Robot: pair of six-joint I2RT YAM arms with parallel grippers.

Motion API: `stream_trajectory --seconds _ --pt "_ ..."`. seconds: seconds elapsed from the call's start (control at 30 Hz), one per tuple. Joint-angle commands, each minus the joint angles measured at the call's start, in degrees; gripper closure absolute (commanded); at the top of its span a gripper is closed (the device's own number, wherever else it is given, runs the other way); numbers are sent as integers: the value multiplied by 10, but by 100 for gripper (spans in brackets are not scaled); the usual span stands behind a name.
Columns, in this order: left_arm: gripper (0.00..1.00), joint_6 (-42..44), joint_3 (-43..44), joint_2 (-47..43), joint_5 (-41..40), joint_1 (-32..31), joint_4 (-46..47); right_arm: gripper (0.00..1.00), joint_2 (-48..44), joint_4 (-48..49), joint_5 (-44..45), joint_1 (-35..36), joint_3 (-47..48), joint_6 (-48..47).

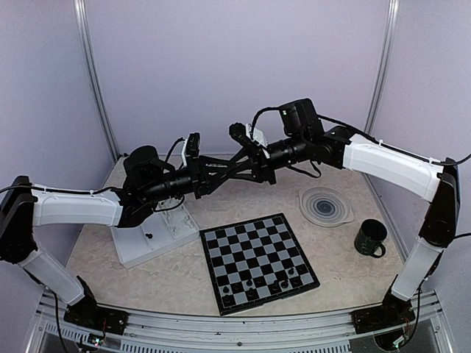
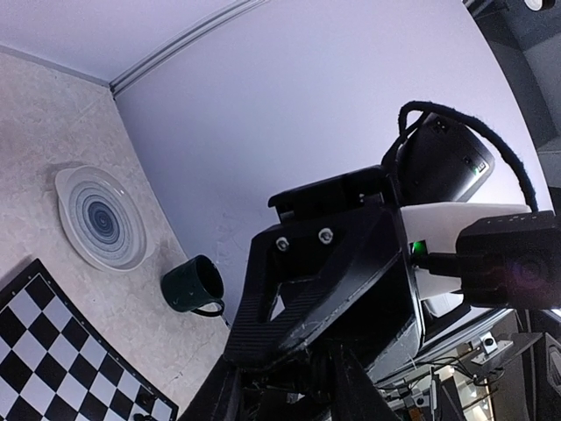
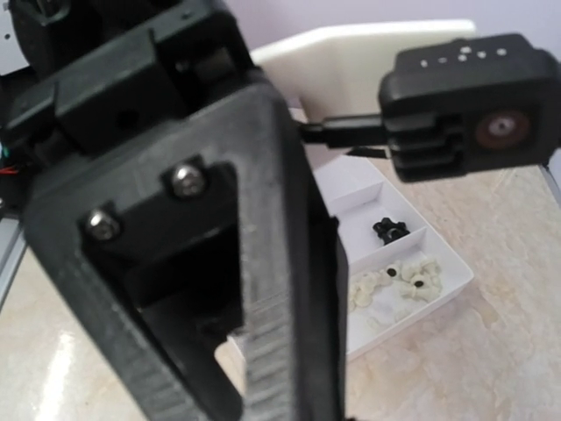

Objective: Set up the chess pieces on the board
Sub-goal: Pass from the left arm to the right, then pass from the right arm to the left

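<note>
Handover step, I'd guess: left hand point(image 1: 254, 170) and right hand point(image 1: 221, 168) cross mid-air over the table's far middle; can't tell if either clamps anything. Board point(image 1: 243, 243) sits near-centre, a few black chess pieces point(image 1: 274, 282) on its near rows. Next move needs both hands kept up together in mid-air.
</note>
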Motion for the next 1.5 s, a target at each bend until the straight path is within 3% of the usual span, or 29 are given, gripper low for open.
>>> stream_trajectory --seconds 0.0,0.13,0.23,0.37,0.63,0.87,1.17,1.47 --pt "69 -1 -2 10 10 -3 19 78 4 8 -14 5 12 3" --pt "64 5 -3 11 7 -2 5 89 2 3 -14 5 10 -1" --pt "50 22 -3 4 2 2 -17 91 -2 0 -7 5 2 -11" --pt "47 68 -9 -25 -23 6 -65 92 -12 -6 3 4 -24 -21" --pt "46 185 -15 -94 -104 1 -182 92 -17 -20 10 4 -63 -29" --pt "47 216 22 -85 -129 -13 -278 91 -6 -24 51 4 -59 -31" --pt "49 212 59 -34 -105 -39 -291 90 29 -77 114 8 -10 -51" --pt "54 190 63 -10 -93 -38 -264 89 20 -82 182 42 -24 -95"
